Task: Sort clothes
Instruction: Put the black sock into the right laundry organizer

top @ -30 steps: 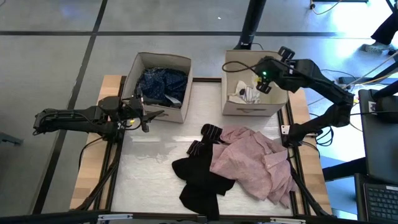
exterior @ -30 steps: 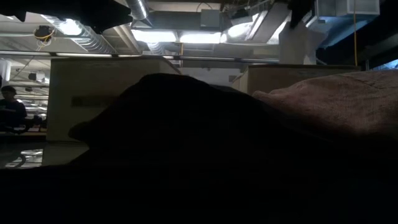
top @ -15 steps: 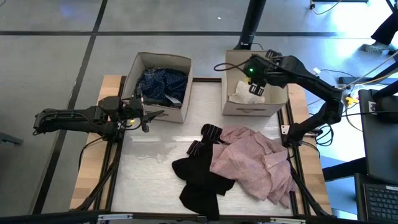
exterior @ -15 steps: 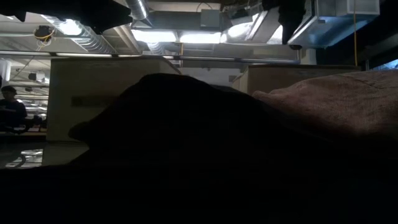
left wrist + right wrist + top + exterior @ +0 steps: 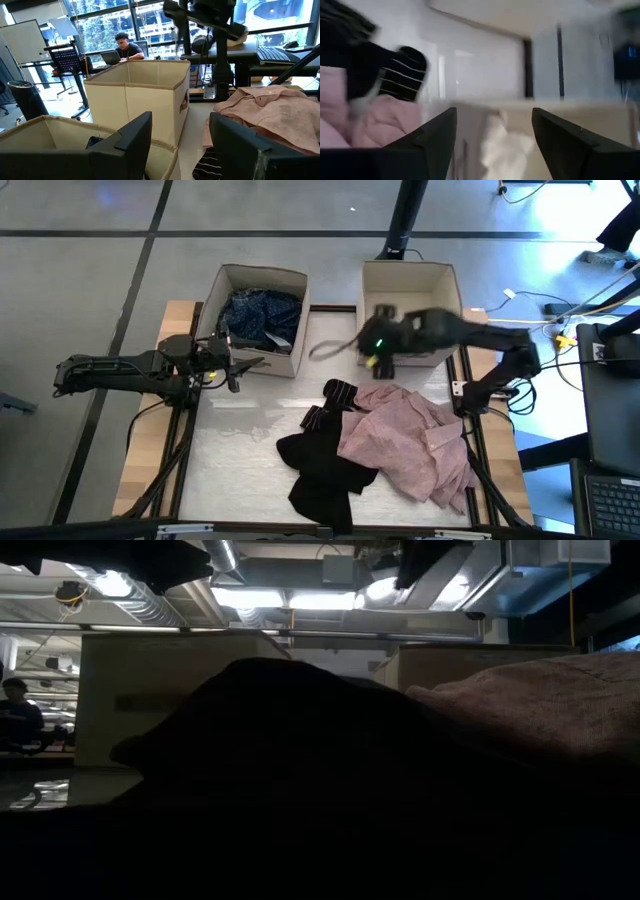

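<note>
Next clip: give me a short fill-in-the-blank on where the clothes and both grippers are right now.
1. The navy dotted garment lies inside the ____ beige box.
2. The pale pink shirt lies on the table beside the ____ garment.
3. The right gripper has its fingers ____ near the right beige box.
4. The left gripper waits beside the ____ box.

Missing words: left; black; open; left

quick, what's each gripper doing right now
Left gripper: open, holding nothing, beside the left box.
Right gripper: open, holding nothing, at the front of the right box.
</note>
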